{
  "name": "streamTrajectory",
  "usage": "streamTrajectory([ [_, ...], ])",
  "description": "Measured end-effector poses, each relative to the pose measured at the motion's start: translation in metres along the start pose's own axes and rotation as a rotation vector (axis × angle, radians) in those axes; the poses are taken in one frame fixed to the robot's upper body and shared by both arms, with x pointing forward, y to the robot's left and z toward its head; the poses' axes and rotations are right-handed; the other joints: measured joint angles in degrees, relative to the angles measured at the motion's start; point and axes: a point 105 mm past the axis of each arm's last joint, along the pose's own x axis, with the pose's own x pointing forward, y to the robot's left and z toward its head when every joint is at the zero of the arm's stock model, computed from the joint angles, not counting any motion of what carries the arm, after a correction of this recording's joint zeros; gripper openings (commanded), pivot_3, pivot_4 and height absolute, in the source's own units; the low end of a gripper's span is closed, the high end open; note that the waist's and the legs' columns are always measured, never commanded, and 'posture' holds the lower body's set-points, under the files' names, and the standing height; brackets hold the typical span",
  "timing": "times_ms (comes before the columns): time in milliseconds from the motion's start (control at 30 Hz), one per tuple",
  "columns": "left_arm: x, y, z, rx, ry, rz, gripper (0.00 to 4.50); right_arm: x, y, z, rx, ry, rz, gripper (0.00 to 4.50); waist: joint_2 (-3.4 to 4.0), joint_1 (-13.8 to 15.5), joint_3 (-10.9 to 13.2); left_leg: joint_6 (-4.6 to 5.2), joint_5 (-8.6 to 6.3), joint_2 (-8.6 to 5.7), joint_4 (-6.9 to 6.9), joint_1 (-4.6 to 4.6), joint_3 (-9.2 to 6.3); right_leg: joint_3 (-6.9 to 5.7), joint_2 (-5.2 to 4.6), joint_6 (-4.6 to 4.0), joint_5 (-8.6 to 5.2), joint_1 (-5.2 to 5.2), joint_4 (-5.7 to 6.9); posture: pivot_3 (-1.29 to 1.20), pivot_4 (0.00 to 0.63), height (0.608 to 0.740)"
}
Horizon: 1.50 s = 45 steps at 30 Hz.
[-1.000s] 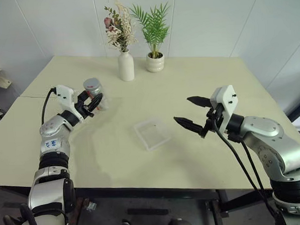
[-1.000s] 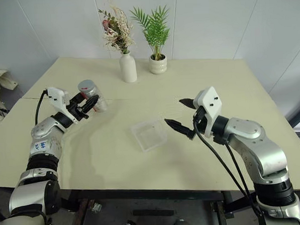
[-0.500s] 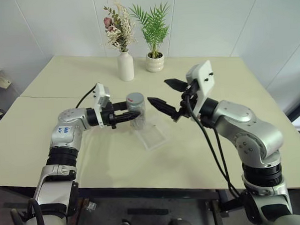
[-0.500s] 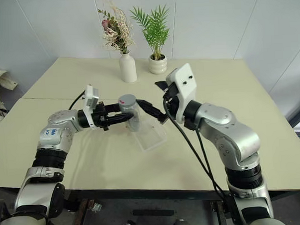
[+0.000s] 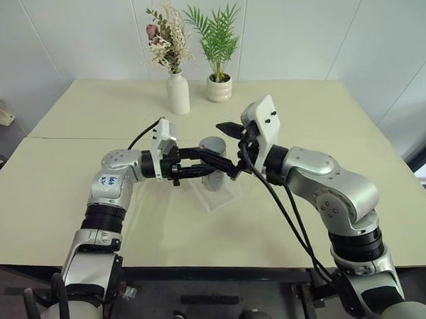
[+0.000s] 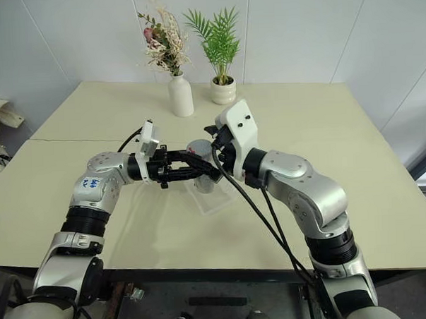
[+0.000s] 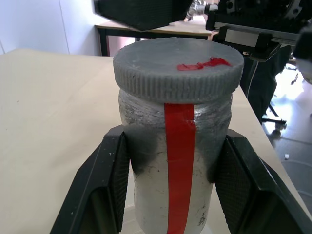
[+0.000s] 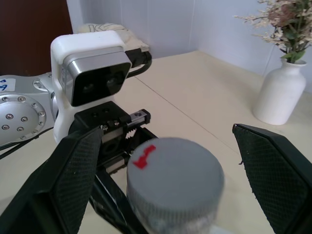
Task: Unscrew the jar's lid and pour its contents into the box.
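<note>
My left gripper [image 5: 220, 166] is shut on the jar [image 5: 213, 159], holding it upright just above the clear box [image 5: 225, 198] in the middle of the table. In the left wrist view its black pads [image 7: 114, 180] press both sides of the jar [image 7: 180, 161], which has cloudy silvery walls and a red stripe. The grey ribbed lid [image 7: 178, 68] with a red mark sits on top. My right gripper [image 8: 168, 131] is open, one finger on each side of the lid [image 8: 175, 175] and apart from it. The contents are hidden behind the jar's cloudy walls.
A white vase [image 5: 178, 94] with dried flowers and a white pot [image 5: 220, 88] with a green plant stand at the back of the table [image 5: 303, 113]. White walls rise behind the table.
My left gripper has carried the jar from the table's left side to above the box. My right gripper has swung left up to the lid, still open.
</note>
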Motion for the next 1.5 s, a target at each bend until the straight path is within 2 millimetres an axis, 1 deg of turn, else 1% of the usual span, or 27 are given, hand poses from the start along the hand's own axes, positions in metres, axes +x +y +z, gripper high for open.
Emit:
streamTrajectory([
  [133, 0.002, -0.001, -0.002, 0.027, 0.023, -0.012, 2.07, 0.004, -0.005, -0.009, -0.007, 0.035, -0.012, 4.5, 0.0, 0.1, 0.0, 0.0, 0.0, -0.01, 0.0, -0.01, 0.0, 0.0, 0.0, 0.0, 0.0, 0.0, 0.0, 0.0, 0.15, 0.74],
  [267, 0.003, -0.003, -0.003, 0.035, 0.037, -0.024, 2.07, 0.006, -0.007, -0.013, -0.014, 0.054, -0.015, 4.5, 0.02, 0.0, 0.0, 0.0, 0.0, 0.0, -0.02, -0.01, 0.0, 0.0, 0.01, 0.0, 0.0, -0.01, -0.01, 0.0, 0.15, 0.74],
  [433, 0.003, -0.003, -0.003, 0.049, 0.041, -0.027, 2.07, 0.008, -0.008, -0.007, -0.035, 0.042, -0.013, 4.5, 0.04, 0.0, 0.0, 0.0, 0.0, 0.0, -0.02, -0.01, 0.0, 0.0, 0.01, 0.0, 0.0, -0.01, -0.01, 0.0, 0.15, 0.74],
  [867, 0.002, 0.0, -0.001, 0.052, 0.032, 0.005, 2.07, 0.008, -0.006, -0.008, -0.035, 0.042, 0.0, 4.5, 0.04, 0.0, 0.0, 0.0, 0.0, 0.0, -0.02, -0.01, 0.0, 0.0, 0.0, 0.0, 0.0, -0.01, -0.02, 0.0, 0.15, 0.74],
  [967, 0.002, 0.0, -0.002, 0.049, 0.032, 0.006, 2.07, 0.007, -0.006, -0.009, -0.031, 0.043, 0.001, 3.88, 0.04, 0.0, 0.0, 0.0, 0.0, 0.0, -0.03, -0.01, 0.0, 0.0, 0.0, 0.0, 0.0, -0.01, -0.02, 0.0, 0.15, 0.74],
  [1100, 0.002, 0.001, -0.001, 0.05, 0.03, 0.011, 2.07, 0.008, -0.005, -0.009, -0.027, 0.04, 0.006, 2.59, 0.04, 0.0, 0.0, 0.0, 0.0, 0.0, -0.03, -0.01, -0.01, 0.0, 0.01, 0.0, 0.0, -0.01, -0.02, 0.0, 0.15, 0.74],
  [1300, 0.002, 0.001, 0.0, 0.038, 0.024, 0.012, 2.07, 0.007, -0.004, -0.009, -0.021, 0.008, 0.004, 2.57, 0.05, 0.0, 0.0, 0.0, 0.0, 0.0, -0.05, -0.01, 0.0, 0.0, 0.0, 0.0, 0.0, -0.01, -0.04, 0.0, 0.15, 0.74],
  [1500, 0.003, -0.002, 0.005, 0.02, -0.015, -0.007, 2.07, 0.003, -0.002, -0.004, -0.033, -0.039, 0.04, 2.57, 0.06, 0.0, 0.0, 0.0, 0.0, 0.0, -0.06, -0.01, -0.01, 0.0, 0.01, 0.0, 0.0, -0.01, -0.04, 0.0, 0.15, 0.74],
])
